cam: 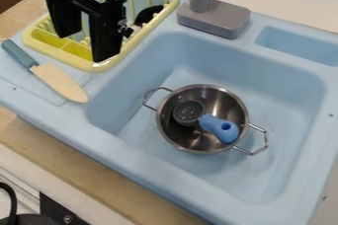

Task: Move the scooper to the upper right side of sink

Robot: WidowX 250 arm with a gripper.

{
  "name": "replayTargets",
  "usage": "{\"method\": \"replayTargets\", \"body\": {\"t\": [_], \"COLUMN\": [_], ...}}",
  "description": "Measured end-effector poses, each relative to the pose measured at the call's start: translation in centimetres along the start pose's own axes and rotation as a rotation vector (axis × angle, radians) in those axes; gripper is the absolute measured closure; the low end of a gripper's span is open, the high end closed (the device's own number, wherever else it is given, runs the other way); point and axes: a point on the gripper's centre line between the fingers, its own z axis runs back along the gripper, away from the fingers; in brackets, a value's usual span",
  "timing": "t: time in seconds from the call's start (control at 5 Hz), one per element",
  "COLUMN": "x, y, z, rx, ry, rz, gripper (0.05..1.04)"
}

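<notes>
- The black, hard-edged claw [84, 47] hangs at the upper left of the frame over the rack, released, its two blocky fingers apart with nothing between them.
- The scooper [218, 128] lies inside the pot, just below and right of the frame's center: a smooth, rounded blue handle with a hole near its end, and a dark round head toward the pot's left side.
- The pot [237, 104] is shiny round metal with two bent-wire handles, standing on the floor of the sink.
- The sink [257, 179] is pale blue, smooth and plastic-looking, with rounded corners and a shallow rectangular recess at the upper right.
- A squared grey faucet [214, 18] stands on its rim, top center.
- The ribbed yellow rack [148, 29] at the upper left is empty.
- A knife [61, 82] with a teal handle and flat beige blade lies at the left on the sink's ledge.
</notes>
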Motion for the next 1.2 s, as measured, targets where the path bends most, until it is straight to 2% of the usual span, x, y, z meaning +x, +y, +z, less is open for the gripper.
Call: {"method": "replayTargets", "body": {"t": [0.2,0.4,0.6,0.8,1.0,1.2], "x": [-0.1,0.8,1.5,2.6,4.0,5.4], "y": [-0.1,-0.7,-1.9,-3.1,-3.8,-5.0], "z": [-0.5,-1.2,-0.7,0.2,0.3,0.1], "rx": [-0.008,-0.033,0.017,0.104,0.146,0.143], "ry": [0.023,0.079,0.092,0.096,0.041,-0.063], "rz": [-0.015,-0.274,-0.514,-0.762,-1.006,-1.246], "gripper": [0.084,0.084,0.084,0.084,0.084,0.084]}}
